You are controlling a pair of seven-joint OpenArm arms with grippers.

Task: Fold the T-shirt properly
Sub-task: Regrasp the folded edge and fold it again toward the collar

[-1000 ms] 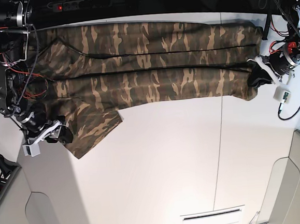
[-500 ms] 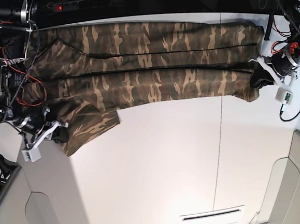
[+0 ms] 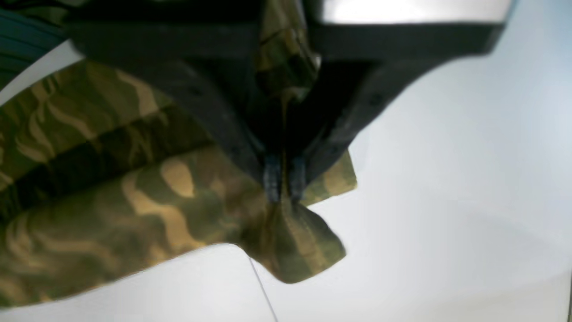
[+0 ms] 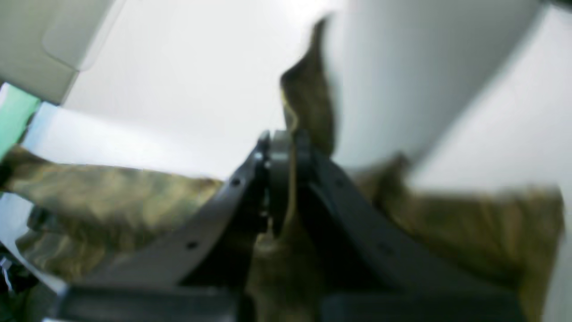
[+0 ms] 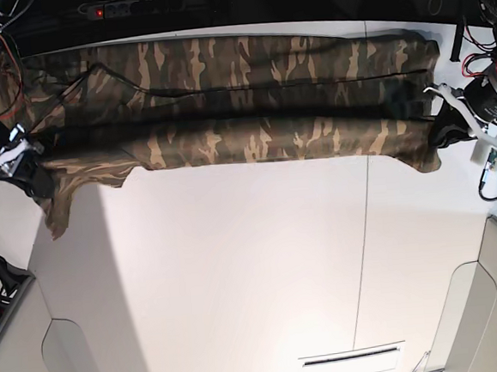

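The camouflage T-shirt [image 5: 242, 100] lies stretched in a long band across the far part of the white table [image 5: 237, 264]. At the left of the base view my right gripper [image 5: 31, 177] is shut on the sleeve end, and a flap of cloth [image 5: 61, 205] hangs below it. The right wrist view shows its fingertips [image 4: 283, 143] pinching a fold of the T-shirt [image 4: 111, 201]. On the base view's right my left gripper [image 5: 444, 133] is shut on the shirt's end. The left wrist view has its tips [image 3: 281, 179] clamped on a raised corner of the T-shirt [image 3: 134, 205].
Cables lie along the dark back edge. A seam [image 5: 368, 228] runs down the table. Beige panels [image 5: 73, 363] sit at the front corners, and a slot [image 5: 352, 356] is at the front edge.
My right gripper closed on the sleeve and carried it up and to the left, off the table. My left gripper shifted slightly right, drawing the shirt tauter.
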